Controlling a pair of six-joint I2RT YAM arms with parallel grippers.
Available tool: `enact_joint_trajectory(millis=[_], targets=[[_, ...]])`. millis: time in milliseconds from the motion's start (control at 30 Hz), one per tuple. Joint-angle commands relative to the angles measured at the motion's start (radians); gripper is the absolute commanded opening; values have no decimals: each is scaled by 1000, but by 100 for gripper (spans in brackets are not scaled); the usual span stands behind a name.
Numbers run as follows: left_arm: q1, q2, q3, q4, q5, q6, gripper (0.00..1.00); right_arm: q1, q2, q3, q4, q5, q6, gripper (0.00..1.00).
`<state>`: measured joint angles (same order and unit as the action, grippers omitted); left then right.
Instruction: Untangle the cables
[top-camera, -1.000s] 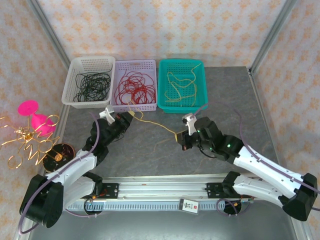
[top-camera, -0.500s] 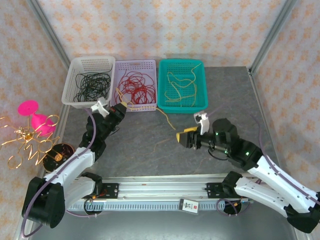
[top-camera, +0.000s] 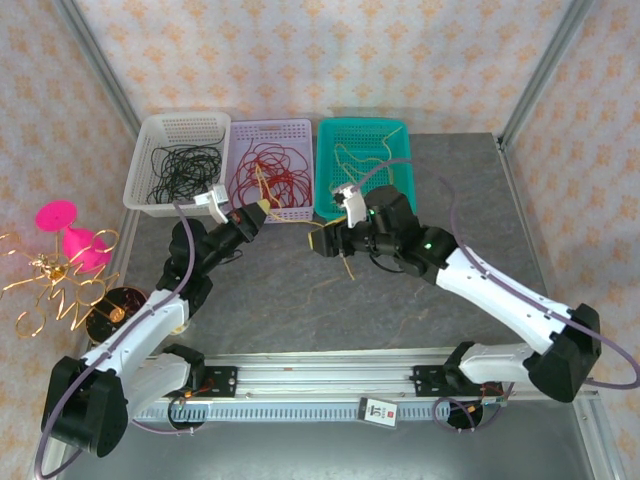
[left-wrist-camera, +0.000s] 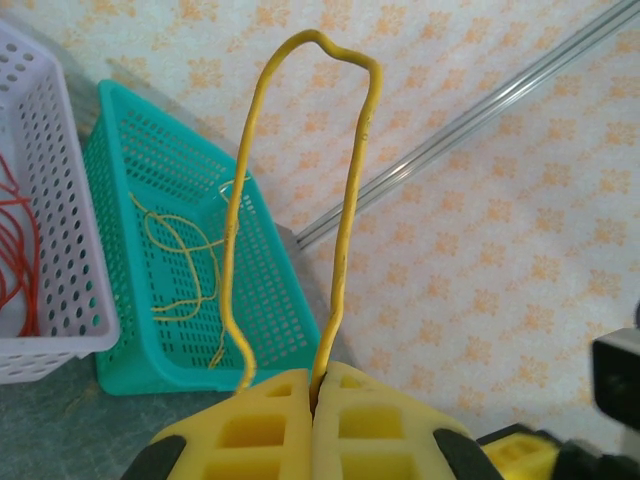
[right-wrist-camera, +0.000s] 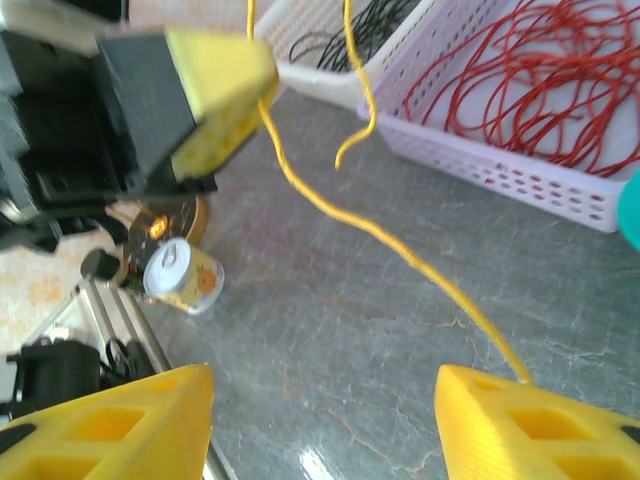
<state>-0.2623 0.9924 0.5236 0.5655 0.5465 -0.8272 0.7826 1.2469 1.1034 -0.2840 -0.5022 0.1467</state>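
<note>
Now we've swung our right claw (right-wrist-camera: 322, 400), spread apart, from four o'clock toward centre, likely to regrasp the yellow cable (left-wrist-camera: 345, 230) our left claw (left-wrist-camera: 313, 388) keeps clamped.

The left arm stretches forward and to the right. The left gripper (top-camera: 258, 212) has its yellow fingers pressed together on a yellow cable (left-wrist-camera: 345, 200). The right arm bends leftward across the middle. The right gripper (top-camera: 322, 241) faces the left one, fingers spread wide.

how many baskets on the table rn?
3, in a row at the far edge: white basket left, lavender basket middle, teal basket right. None seem hidden.
</note>
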Motion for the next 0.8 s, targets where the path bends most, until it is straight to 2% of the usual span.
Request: enact_joint_trajectory(millis=[0, 167, 300, 567, 767], targets=[[-4, 38, 69, 83, 75, 26, 0, -3, -3, 4, 24, -63, -89, 59], [-21, 109, 151, 105, 202, 66, 0, -17, 25, 69, 15, 45, -139, 58], [-50, 144, 231, 18, 228, 150, 0, -60, 57, 156, 25, -16, -143, 58], [-90, 166, 264, -7, 266, 184, 0, -175, 172, 243, 119, -56, -22, 56], [-106, 141, 283, -68, 270, 222, 0, -189, 296, 282, 160, -266, -3, 46]])
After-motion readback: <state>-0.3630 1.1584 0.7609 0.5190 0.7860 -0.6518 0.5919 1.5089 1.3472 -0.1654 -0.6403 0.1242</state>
